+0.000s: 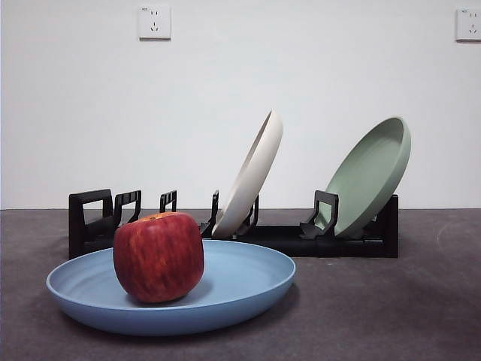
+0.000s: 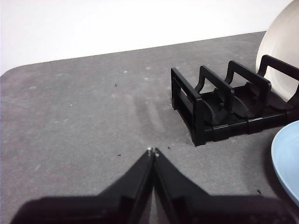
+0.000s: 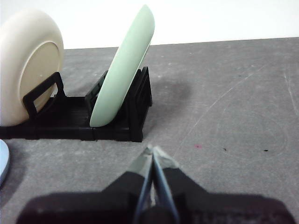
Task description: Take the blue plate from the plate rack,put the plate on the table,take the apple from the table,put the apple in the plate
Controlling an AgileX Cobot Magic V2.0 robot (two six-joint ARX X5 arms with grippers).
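The blue plate [image 1: 240,282] lies flat on the dark grey table [image 1: 391,308] in front of the plate rack [image 1: 285,239]. The dark red apple [image 1: 158,256] stands upright in the plate, left of its middle. An edge of the plate shows in the left wrist view [image 2: 287,163] and a sliver in the right wrist view [image 3: 3,163]. My left gripper [image 2: 153,152] is shut and empty over bare table beside the rack's squared loop end [image 2: 191,109]. My right gripper [image 3: 152,151] is shut and empty, in front of the rack's other end [image 3: 135,116]. Neither arm shows in the front view.
A cream-white plate [image 1: 252,177] leans in the rack's middle and a sage-green plate [image 1: 368,177] leans at its right end. They also show in the right wrist view as the cream plate [image 3: 28,70] and the green plate [image 3: 124,65]. A white wall stands behind.
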